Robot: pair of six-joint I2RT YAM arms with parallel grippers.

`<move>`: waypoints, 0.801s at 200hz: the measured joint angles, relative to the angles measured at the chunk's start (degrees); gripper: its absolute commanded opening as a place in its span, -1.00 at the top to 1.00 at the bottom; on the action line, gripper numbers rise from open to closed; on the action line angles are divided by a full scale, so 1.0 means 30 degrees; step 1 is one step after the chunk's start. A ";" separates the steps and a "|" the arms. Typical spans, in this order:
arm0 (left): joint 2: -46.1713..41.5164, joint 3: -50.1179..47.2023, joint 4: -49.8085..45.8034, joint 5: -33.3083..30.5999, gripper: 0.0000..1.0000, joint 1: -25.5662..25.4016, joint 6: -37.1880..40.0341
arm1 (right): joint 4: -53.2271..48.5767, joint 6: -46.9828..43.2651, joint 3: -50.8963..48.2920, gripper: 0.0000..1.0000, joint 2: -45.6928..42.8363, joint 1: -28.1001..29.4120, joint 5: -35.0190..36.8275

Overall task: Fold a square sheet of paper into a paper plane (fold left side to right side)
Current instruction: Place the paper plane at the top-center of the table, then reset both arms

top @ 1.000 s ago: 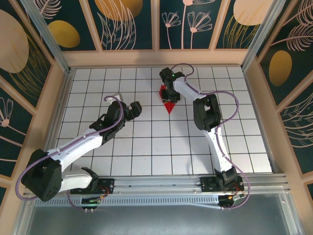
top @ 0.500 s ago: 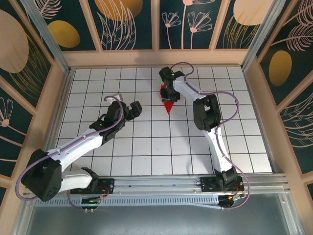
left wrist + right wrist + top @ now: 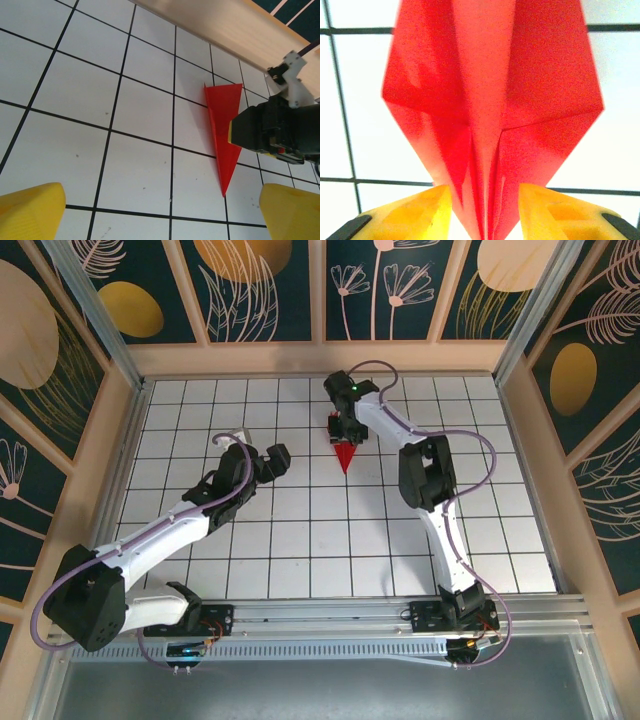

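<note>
Right gripper [image 3: 482,200] straddling centre crease of paper plane [image 3: 345,453], probably steadying folds; pinching or loose, cannot tell. Left gripper [image 3: 276,460] hovering spread wide at plane's 9 o'clock, giving room.

One red paper plane [image 3: 345,455]. One counter [image 3: 300,540], tiled in a white grid. Two arms: the left arm [image 3: 170,525] and the right arm [image 3: 430,490]. Two end effectors: the left end effector [image 3: 278,458] and the right end effector [image 3: 344,435]. Four yellow fingers [image 3: 30,210], two on each.

Both arms [image 3: 165,528] white w/ blk joints, purple cables [image 3: 487,452]; pincer fingers [image 3: 410,215] yellow.
</note>
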 measured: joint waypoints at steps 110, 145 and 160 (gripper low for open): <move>-0.1865 -0.0073 0.0291 -0.0554 -0.98 0.5034 0.1064 | 0.5034 -0.1537 -1.2021 -0.27 -1.4025 -0.0182 0.3665; -0.3184 -0.1574 0.1654 -0.2812 -0.98 0.6142 0.2528 | 0.9624 -0.2703 -1.8338 -0.43 -1.9271 -0.2922 0.3592; -0.3519 -0.2251 0.2586 -0.3876 -0.98 0.6164 0.3497 | 1.1577 -0.3162 -2.0881 -0.54 -2.0968 -0.4306 0.3461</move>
